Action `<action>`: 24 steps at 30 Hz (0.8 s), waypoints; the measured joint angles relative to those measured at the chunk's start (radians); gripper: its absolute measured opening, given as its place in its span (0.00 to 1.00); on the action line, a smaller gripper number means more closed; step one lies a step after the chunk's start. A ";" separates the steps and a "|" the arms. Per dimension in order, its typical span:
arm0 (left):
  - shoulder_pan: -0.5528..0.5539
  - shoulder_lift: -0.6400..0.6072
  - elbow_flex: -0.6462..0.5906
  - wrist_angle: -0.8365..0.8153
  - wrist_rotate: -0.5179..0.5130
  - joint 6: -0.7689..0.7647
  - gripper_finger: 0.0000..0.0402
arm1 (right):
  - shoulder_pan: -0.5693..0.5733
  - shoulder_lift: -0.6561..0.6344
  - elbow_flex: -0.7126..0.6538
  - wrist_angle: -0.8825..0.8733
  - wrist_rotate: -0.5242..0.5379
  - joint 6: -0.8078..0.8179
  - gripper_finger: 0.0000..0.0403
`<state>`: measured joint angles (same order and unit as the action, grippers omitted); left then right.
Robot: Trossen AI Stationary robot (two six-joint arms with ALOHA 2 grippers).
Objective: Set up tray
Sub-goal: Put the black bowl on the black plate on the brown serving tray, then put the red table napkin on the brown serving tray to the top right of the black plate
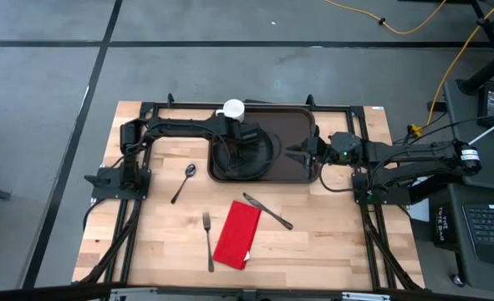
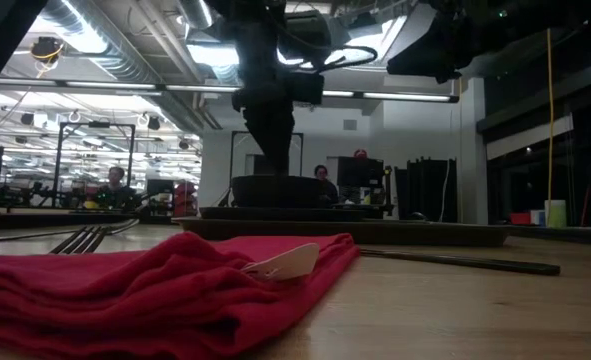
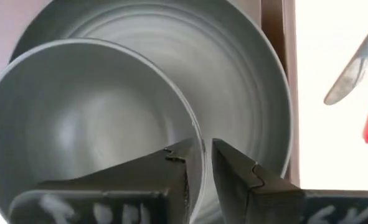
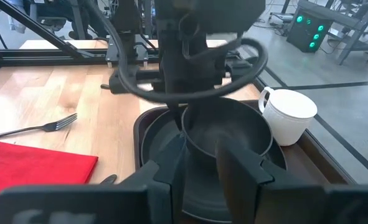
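Note:
The dark brown tray [image 1: 295, 125] lies at the table's far middle. A round black plate [image 1: 230, 164] sits on its left half, and a dark bowl [image 3: 78, 124] stands on the plate [image 3: 252, 74]. A white mug [image 1: 232, 109] stands at the tray's far left corner. My left gripper [image 1: 248, 140] hangs over the bowl, part open at its rim. My right gripper [image 1: 299, 154] hovers open over the tray's right half, pointing at the plate and bowl [image 4: 227, 127] and touching nothing. My left gripper [image 3: 201, 171] is part open around the bowl's rim [image 3: 199, 146], with one finger [image 3: 171, 171] inside the bowl and the other [image 3: 236, 174] outside. It comes from above, pointing down. The bowl stands upright on the plate.
On the bare wood nearer me lie a spoon [image 1: 184, 180], a fork [image 1: 208, 241], a knife [image 1: 267, 211] and a red napkin [image 1: 238, 234]. The arms' black frames run along the table's left, right and far edges. People sit in the room behind.

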<state>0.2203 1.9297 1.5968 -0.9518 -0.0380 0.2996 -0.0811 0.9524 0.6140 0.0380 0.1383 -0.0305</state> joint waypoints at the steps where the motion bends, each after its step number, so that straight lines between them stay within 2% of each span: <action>1: 0.000 0.000 0.014 -0.023 0.000 0.000 0.13 | 0.000 0.000 0.000 0.000 0.000 0.000 0.23; 8: -0.011 -0.007 0.150 -0.222 -0.024 -0.055 0.11 | 0.000 0.000 0.000 0.000 0.000 0.000 0.23; 12: -0.032 -0.089 0.134 -0.211 -0.067 -0.076 0.07 | 0.000 0.000 0.000 -0.012 0.000 0.001 0.23; 17: -0.078 -0.252 0.011 -0.107 -0.110 -0.093 0.01 | 0.001 0.000 0.000 -0.032 0.000 0.002 0.23; 24: -0.156 -0.532 -0.329 0.173 -0.109 -0.132 0.00 | 0.018 0.003 0.000 -0.025 -0.008 0.029 0.23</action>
<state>0.0643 1.3973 1.2679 -0.7790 -0.1466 0.1680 -0.0629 0.9556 0.6140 0.0130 0.1303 -0.0016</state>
